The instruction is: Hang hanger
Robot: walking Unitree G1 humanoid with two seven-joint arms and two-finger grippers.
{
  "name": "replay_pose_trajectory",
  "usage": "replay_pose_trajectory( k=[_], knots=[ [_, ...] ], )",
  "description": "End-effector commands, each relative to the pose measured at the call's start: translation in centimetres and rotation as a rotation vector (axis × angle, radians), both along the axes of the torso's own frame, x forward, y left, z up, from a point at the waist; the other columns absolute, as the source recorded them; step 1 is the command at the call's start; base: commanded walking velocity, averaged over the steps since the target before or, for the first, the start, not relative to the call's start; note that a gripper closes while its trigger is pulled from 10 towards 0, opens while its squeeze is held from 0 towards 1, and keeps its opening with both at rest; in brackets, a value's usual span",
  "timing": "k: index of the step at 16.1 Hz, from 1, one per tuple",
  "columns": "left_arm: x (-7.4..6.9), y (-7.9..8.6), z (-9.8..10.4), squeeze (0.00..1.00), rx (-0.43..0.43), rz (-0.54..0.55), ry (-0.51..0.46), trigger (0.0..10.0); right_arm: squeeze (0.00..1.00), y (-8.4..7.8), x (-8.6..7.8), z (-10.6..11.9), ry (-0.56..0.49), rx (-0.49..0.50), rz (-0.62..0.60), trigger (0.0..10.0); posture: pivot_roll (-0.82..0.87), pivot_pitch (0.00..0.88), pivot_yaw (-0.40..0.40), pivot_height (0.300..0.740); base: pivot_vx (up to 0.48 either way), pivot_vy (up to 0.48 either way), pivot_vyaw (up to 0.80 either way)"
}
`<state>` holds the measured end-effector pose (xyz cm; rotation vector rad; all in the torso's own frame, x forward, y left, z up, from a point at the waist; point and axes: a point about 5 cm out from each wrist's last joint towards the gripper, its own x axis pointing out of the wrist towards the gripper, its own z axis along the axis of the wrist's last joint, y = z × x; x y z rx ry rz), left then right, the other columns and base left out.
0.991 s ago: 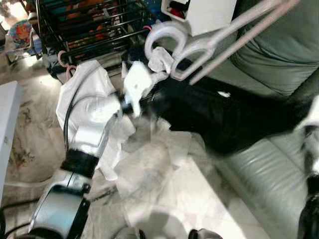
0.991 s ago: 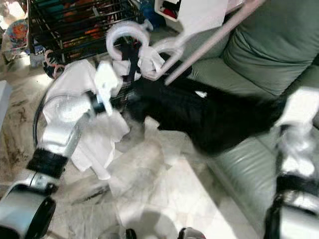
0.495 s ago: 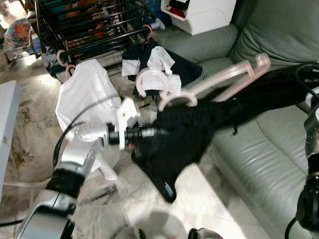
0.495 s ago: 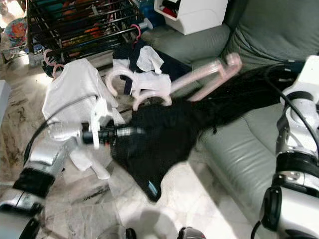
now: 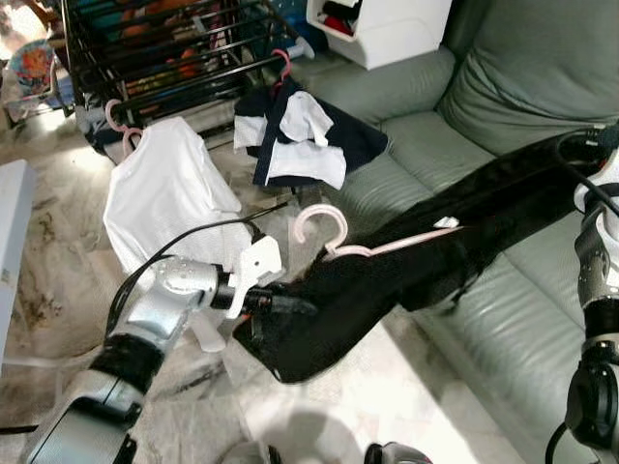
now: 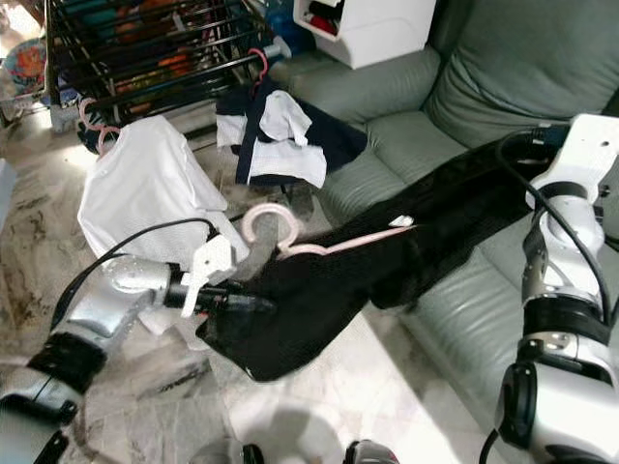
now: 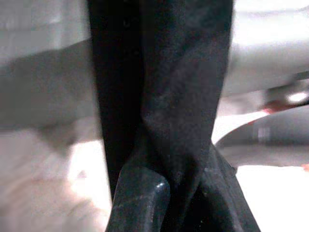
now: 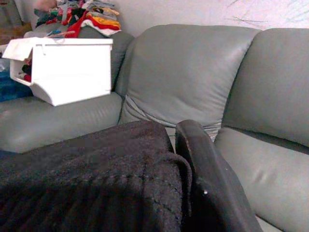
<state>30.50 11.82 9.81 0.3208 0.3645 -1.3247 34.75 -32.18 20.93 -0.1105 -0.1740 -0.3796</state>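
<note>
The black garment (image 5: 406,266) hides most of the pink hanger (image 5: 334,237).

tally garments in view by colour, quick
Black: 1, the black garment stretched between both tools, a pink hanger lying on it
White: 1, the white shirt hanging from the black rack
Navy and white: 1, the navy-and-white top at the sofa edge
Total: 3

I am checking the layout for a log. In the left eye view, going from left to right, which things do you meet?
White shirt on a pink hanger → left gripper gripping the black garment → pink plastic hanger lying on that garment → grey-green leather sofa → right arm at the edge.
</note>
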Motion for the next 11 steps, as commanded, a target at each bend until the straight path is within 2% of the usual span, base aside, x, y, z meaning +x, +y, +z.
replay_pose_trajectory(
  k=[1,3,5,8,9,11],
  knots=[
    [1.1,1.3,-0.7,0.0,0.092,0.129,-0.056,0.0,0.0,-0.3,0.1,1.8,-0.068,0.006,-0.006,0.0,-0.09,0.024,0.072,0.74,0.0,0.0,0.0],
    [2.7,0.6,0.0,0.0,0.02,0.297,-0.123,0.0,0.0,0.3,0.4,1.6,-0.063,0.001,0.018,0.0,-0.09,0.023,0.071,0.74,0.0,0.0,0.0],
    [3.3,0.1,0.3,0.0,-0.05,0.37,-0.137,0.0,0.0,0.7,0.6,1.4,-0.057,0.007,0.035,0.0,-0.09,0.022,0.069,0.74,0.0,0.0,0.0],
    [3.0,-0.8,-0.8,0.0,-0.015,0.381,-0.145,0.0,0.0,1.9,1.0,0.8,-0.043,0.017,0.076,0.0,-0.09,0.022,0.068,0.74,0.0,0.0,0.0],
    [2.5,-2.2,-1.4,0.0,-0.028,0.376,-0.136,0.0,0.0,2.9,1.3,0.5,-0.039,0.02,0.104,0.0,-0.09,0.022,0.068,0.74,0.0,0.0,0.0],
    [2.4,-3.9,-2.1,0.0,-0.017,0.439,-0.115,0.0,0.0,4.3,1.6,0.0,-0.04,0.044,0.134,0.0,-0.09,0.022,0.068,0.74,0.0,0.0,0.0]
  ],
)
